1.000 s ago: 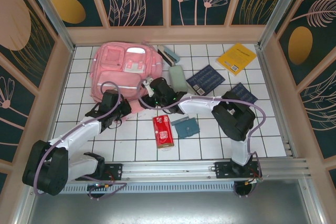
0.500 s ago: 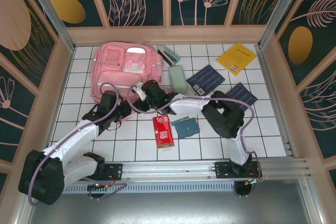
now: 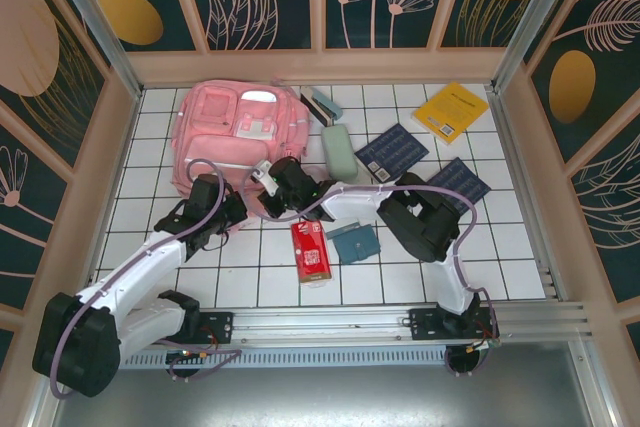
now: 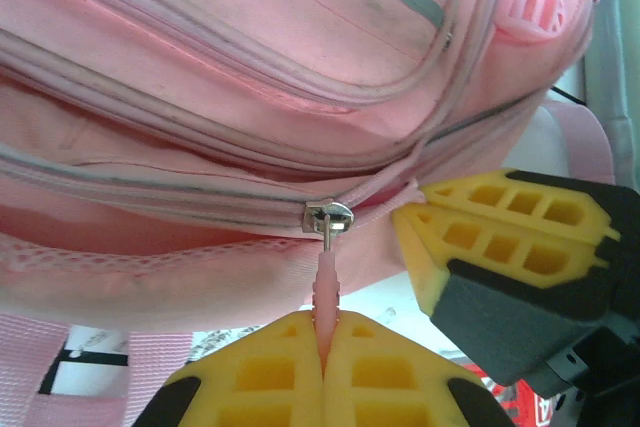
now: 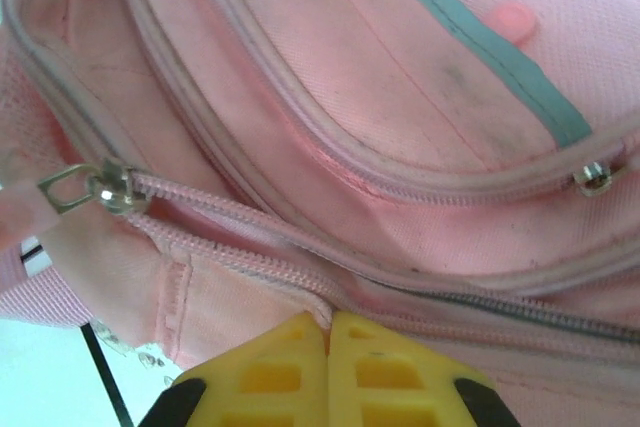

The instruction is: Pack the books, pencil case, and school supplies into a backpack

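The pink backpack [image 3: 240, 137] lies at the back left of the table. My left gripper [image 4: 326, 322] is shut on the pink zipper pull [image 4: 327, 282] that hangs from the metal slider [image 4: 330, 217]. My right gripper [image 5: 328, 325] is shut on a fold of backpack fabric [image 5: 250, 277] beside the zipper track, just right of the left gripper [image 3: 225, 209]. To the right lie the mint pencil case [image 3: 340, 151], a stapler [image 3: 322, 105], two navy books [image 3: 392, 151] [image 3: 460, 179] and a yellow book [image 3: 450, 110]. A red packet [image 3: 311, 250] and a teal square [image 3: 354, 243] lie nearer.
A second metal slider [image 5: 110, 192] sits on another zipper at the right in the right wrist view. Wooden walls [image 3: 320, 65] enclose the white tiled table [image 3: 400, 267]. The right arm [image 3: 420, 217] arches over the tiles between the books and the packet.
My right gripper has moved left to the backpack's near edge and shut on its fabric. The left arm has shifted slightly, still holding the zipper pull.
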